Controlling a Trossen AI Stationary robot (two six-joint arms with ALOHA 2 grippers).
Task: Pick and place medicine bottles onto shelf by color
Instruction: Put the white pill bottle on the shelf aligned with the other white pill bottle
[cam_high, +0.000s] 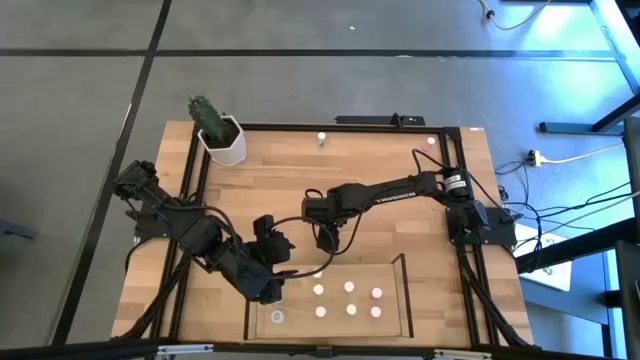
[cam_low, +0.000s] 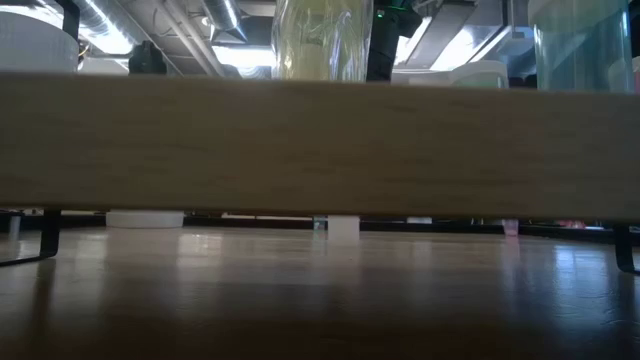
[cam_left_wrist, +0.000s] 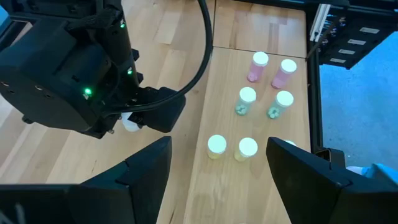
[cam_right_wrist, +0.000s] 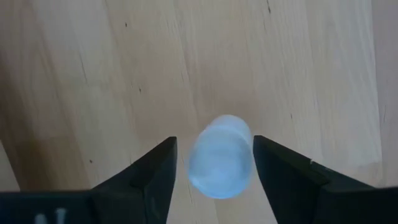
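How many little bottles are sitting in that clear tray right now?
8: seven bottles in rows of two, two and three at the middle of the tray, one alone at its left end. The left arm may hide others.

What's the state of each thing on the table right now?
right gripper: fingers open either side of a pale bottle, gaps showing
left gripper: fingers open, empty, above the tray
tray: seven capped bottles upright in rows of two, two and three, one more apart
cactus pot: upright at table corner
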